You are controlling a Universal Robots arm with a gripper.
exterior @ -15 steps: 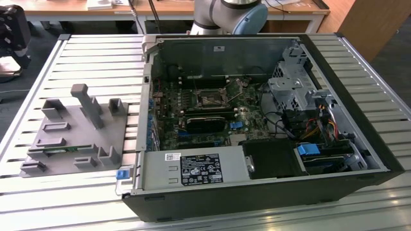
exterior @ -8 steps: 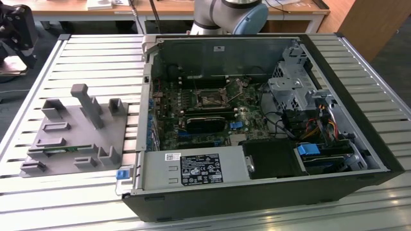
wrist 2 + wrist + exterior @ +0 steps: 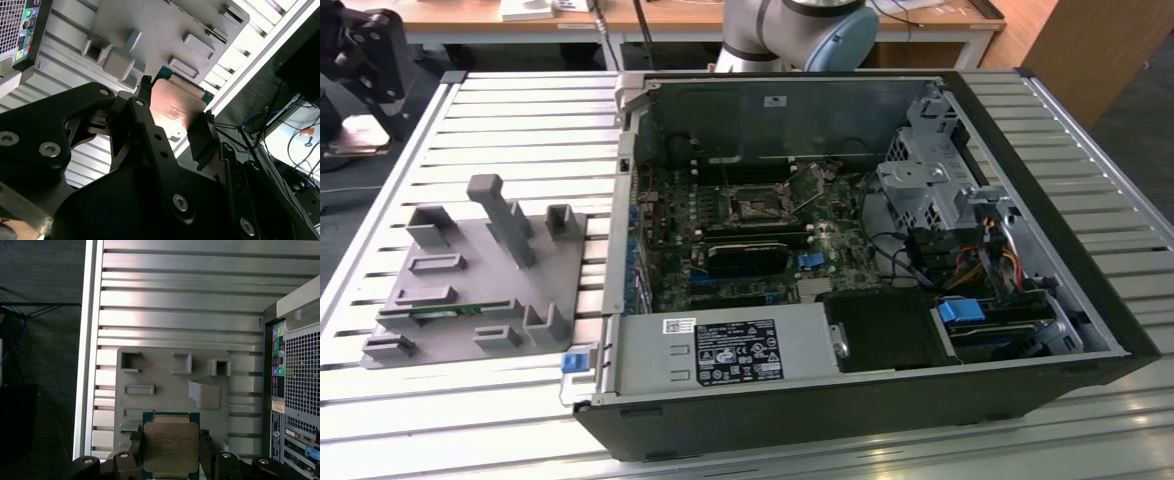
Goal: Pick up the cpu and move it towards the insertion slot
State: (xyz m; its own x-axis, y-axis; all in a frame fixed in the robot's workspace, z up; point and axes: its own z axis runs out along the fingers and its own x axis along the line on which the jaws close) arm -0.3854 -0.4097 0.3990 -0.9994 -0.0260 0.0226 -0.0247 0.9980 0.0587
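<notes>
Black, bolted metal fingers of the claw (image 3: 170, 455) pinch the cpu (image 3: 171, 446) by two opposite edges; its matte silvery square lid sits on a thin green-edged board, low in the first wrist view and mid-frame in the second wrist view (image 3: 176, 107). Under it lies the smooth grey plastic fixture (image 3: 165, 390) with rectangular recesses, on a ribbed aluminium table (image 3: 175, 305). In the exterior view, the insertion slot (image 3: 757, 203), dark with a shiny bracket, sits in the open computer case (image 3: 854, 390), centre frame.
</notes>
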